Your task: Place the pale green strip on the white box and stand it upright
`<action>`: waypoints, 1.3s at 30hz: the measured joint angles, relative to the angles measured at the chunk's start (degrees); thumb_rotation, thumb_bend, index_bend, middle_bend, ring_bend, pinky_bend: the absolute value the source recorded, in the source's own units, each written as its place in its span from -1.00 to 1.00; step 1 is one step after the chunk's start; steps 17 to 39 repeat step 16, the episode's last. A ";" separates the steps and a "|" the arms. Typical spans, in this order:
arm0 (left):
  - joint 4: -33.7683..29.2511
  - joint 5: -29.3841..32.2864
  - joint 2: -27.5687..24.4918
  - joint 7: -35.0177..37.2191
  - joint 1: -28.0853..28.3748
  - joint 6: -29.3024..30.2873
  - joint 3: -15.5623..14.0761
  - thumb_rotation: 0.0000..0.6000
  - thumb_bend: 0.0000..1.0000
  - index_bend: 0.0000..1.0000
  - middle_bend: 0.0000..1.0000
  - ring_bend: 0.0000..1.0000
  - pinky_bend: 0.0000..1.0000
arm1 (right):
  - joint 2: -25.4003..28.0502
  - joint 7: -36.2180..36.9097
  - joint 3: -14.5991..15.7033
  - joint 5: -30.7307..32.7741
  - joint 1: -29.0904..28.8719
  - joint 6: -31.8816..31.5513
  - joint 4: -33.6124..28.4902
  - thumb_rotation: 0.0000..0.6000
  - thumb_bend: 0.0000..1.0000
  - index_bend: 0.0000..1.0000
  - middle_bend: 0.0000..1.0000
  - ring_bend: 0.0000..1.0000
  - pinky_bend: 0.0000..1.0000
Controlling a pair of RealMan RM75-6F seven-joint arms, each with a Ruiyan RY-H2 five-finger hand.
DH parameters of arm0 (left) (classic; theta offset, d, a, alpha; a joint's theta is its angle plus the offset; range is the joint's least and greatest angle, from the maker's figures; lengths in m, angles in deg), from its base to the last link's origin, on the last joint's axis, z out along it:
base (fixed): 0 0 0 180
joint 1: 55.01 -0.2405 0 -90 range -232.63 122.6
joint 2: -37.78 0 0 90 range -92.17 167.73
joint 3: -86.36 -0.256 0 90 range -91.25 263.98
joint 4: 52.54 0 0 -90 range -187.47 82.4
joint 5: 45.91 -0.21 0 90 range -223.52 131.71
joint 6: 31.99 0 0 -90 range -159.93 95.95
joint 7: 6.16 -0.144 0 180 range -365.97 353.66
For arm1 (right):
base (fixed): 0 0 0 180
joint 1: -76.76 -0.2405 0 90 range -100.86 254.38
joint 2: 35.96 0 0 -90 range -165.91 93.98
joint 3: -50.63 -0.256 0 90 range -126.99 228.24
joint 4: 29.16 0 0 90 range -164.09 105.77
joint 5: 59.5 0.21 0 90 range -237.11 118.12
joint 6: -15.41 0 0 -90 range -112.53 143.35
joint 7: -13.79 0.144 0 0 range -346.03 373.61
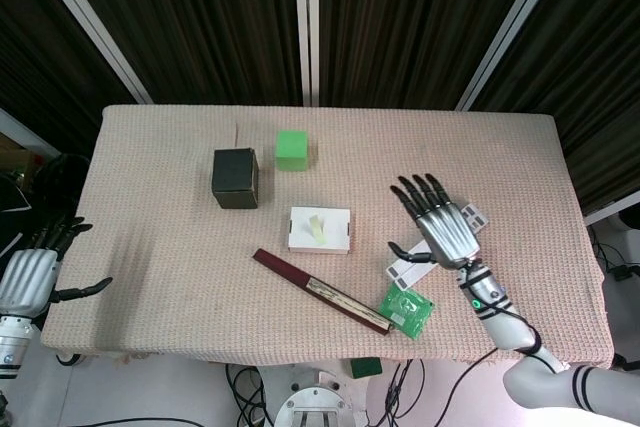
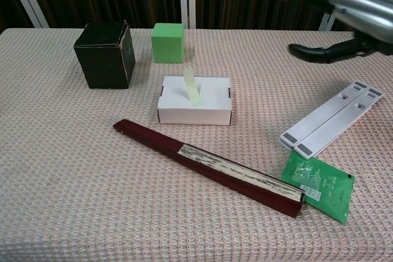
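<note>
The pale green strip stands on the white box, leaning a little. Nothing touches it. My right hand hangs well to the right of the box, over the white folded stand, with its fingers spread and nothing in it. My left hand shows only in the head view, off the table's left edge, fingers apart and empty.
A black box and a green cube stand behind the white box. A dark red folded fan lies in front. A white folded stand and green packet lie at right.
</note>
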 measured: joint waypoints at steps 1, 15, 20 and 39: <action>0.03 -0.21 0.16 -0.75 -0.10 0.43 0.00 -0.07 -1.00 -0.64 -0.73 -0.91 -0.68 | 1.13 -0.15 0.48 0.46 1.93 -1.70 -0.12 -0.39 -0.70 -1.00 -1.00 -1.00 -1.00; 1.91 -1.72 3.24 -11.34 -2.11 5.66 -0.05 -0.10 -1.00 -0.68 -0.76 -0.91 -0.69 | 3.10 11.46 5.71 4.29 22.89 -14.86 13.14 -0.37 -0.89 -1.00 -1.00 -1.00 -1.00; 1.74 -1.71 3.23 -12.01 -2.25 5.64 -0.20 -0.11 -1.00 -0.68 -0.76 -0.92 -0.69 | 3.10 11.50 5.71 4.27 23.39 -15.43 13.24 -0.37 -0.88 -1.00 -1.00 -1.00 -1.00; 1.74 -1.71 3.23 -12.01 -2.25 5.64 -0.20 -0.11 -1.00 -0.68 -0.76 -0.92 -0.69 | 3.10 11.50 5.71 4.27 23.39 -15.43 13.24 -0.37 -0.88 -1.00 -1.00 -1.00 -1.00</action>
